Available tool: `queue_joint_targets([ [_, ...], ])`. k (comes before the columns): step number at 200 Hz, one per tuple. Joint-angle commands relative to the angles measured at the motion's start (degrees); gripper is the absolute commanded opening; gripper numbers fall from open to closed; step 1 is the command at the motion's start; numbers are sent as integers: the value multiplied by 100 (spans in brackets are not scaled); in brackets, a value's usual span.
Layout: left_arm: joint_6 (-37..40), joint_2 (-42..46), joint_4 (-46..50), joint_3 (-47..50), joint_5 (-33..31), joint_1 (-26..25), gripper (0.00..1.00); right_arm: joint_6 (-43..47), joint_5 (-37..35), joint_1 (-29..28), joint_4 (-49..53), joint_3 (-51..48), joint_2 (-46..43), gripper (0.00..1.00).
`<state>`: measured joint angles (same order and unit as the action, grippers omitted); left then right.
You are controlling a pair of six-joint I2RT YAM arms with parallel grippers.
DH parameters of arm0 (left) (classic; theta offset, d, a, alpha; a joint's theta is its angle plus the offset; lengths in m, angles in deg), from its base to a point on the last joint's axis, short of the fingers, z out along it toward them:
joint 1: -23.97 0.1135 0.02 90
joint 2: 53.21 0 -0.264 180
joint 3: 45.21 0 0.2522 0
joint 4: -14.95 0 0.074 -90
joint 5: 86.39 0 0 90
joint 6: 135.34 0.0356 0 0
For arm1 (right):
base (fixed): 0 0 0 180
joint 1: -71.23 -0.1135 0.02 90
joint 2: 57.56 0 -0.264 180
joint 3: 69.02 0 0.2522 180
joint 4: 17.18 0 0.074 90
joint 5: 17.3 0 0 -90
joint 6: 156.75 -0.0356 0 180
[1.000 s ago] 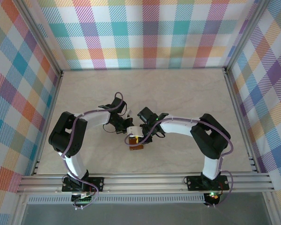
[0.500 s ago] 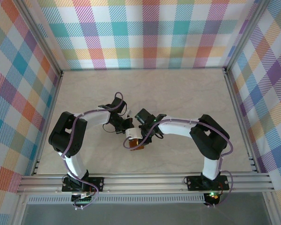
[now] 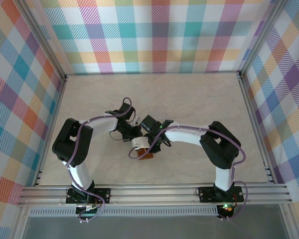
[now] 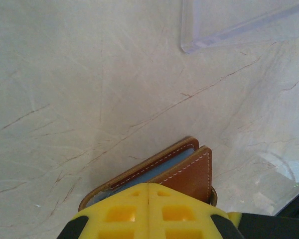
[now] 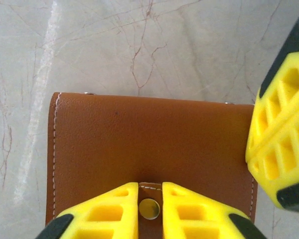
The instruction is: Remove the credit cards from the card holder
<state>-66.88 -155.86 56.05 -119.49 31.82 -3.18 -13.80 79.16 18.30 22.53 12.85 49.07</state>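
Squarely mid-frame from the right wrist: folded brown card holder (image 5: pixel 149 139) flat on marble table (image 5: pixel 89 45), snap tab (image 5: pixel 150 199) between right gripper (image 5: pixel 150 191) jaws. Crowding the frame's right edge, left gripper (image 4: pixel 148 194), jaws shut together. Upper right from the left wrist, clear tray (image 4: pixel 229 25) corner, well apart.

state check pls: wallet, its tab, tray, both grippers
brown leather-look folding card holder: folded shut, flat on the table, bluish inner layer between its covers
snap tab: sits between the right gripper's fingers
right gripper: closing on the snap tab
left gripper: shut, at the card holder's edge; cannot tell if it grips it
clear plastic tray: one corner in view, that part bare
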Motion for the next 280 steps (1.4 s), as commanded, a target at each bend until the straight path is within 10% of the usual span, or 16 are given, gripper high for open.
queue_joint_targets([
  [1,119,-106,455,-66,-341,-60,0,-143,-32,-18,214,-425,25,11],
  [119,337,-88,645,-301,-733,-148,0,-3090,302,125,-2030,-2007,-1683,12],
  [173,461,311,900,-621,-1151,-388,0,-5863,-380,125,-1810,-2312,-2472,45],
  [232,65,1180,1143,-684,-1869,-483,9,-9011,-569,125,-259,-1358,-1899,46],
  [280,-321,2065,1163,-23,-2273,-350,17,-9705,-136,-46,-37,-723,-1045,65],
])
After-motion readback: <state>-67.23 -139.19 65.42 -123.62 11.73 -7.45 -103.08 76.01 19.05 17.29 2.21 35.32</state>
